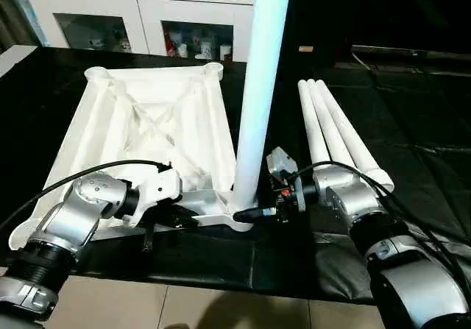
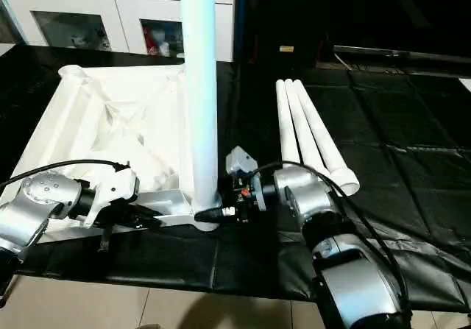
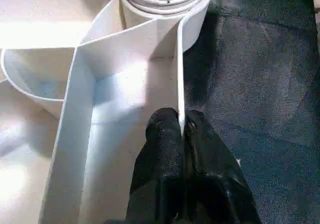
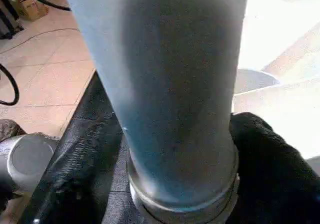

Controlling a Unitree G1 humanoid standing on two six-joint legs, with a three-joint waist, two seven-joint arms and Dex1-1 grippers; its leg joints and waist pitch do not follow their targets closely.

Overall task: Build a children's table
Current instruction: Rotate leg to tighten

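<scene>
Pinching tabletop (image 1: 147,123) rim, left tool (image 3: 182,129); right tool (image 1: 257,213) at upright leg (image 1: 259,86).

A home-like room: a white glass-door cabinet (image 1: 140,21) holding small items stands behind the black-draped worktop (image 1: 412,123), and beige floor tiles (image 1: 184,307) lie before it.

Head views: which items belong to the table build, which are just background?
Job: upside-down tabletop; upright leg in its near corner socket; three spare legs lying on the black cloth.
Background: white cabinet with glass doors; tiled floor.
</scene>
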